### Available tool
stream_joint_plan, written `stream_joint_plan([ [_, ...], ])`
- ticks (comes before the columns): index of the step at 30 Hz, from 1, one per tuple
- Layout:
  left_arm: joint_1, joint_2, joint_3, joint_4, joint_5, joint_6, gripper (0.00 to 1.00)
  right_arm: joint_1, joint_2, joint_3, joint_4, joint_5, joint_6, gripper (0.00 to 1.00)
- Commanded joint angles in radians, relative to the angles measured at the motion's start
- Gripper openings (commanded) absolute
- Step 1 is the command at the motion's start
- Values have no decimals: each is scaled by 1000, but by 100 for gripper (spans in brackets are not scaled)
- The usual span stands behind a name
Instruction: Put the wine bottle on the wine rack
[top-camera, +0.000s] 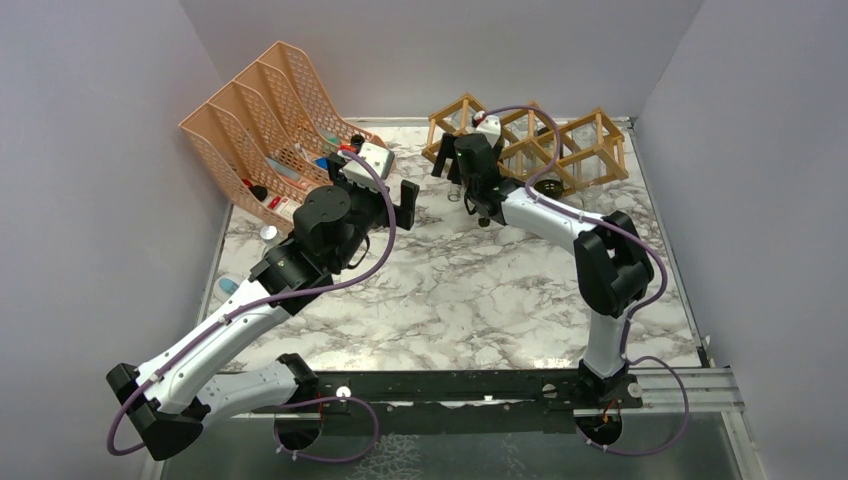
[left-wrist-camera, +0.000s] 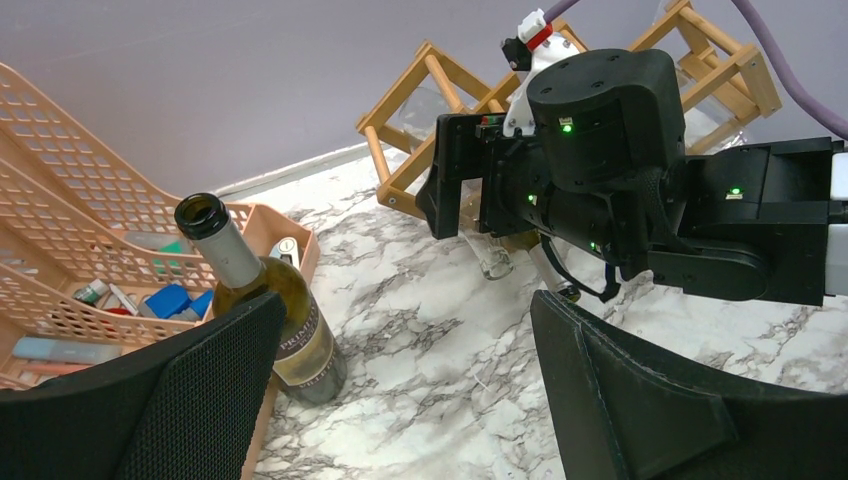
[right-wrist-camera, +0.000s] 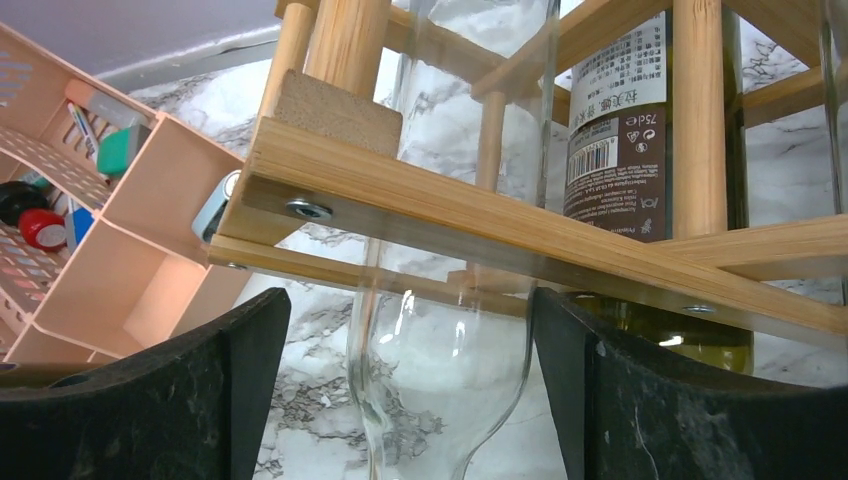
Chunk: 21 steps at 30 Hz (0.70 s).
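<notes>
A pale wine bottle with a dark label stands upright on the marble, against the peach organizer. My left gripper is open and empty, and its left finger is just in front of that bottle. The wooden wine rack stands at the back right. A clear glass bottle lies in its left cell, neck pointing out. My right gripper is open with its fingers either side of the clear bottle's shoulder. A dark-labelled bottle lies in the neighbouring cell.
The peach mesh file organizer with pens and small items stands at the back left, close to my left gripper. Grey walls enclose the marble table on three sides. My right gripper is against the rack's front.
</notes>
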Motion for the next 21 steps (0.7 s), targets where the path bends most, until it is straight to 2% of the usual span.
stream_joint_plan([
  [1, 0, 0, 19, 14, -22, 3, 99, -2, -27, 26, -20, 12, 12, 93],
  [9, -1, -11, 34, 38, -55, 10, 99, -2, -144, 12, -131, -9, 19, 95],
  [13, 1, -20, 44, 43, -66, -5, 99, -2, -215, 29, -223, 1, -31, 95],
  [17, 1, -29, 47, 56, -75, -6, 99, -2, -286, 25, -247, -65, -105, 93],
  [21, 0, -38, 54, 54, -112, 23, 99, -2, -343, 34, -270, -193, -135, 89],
])
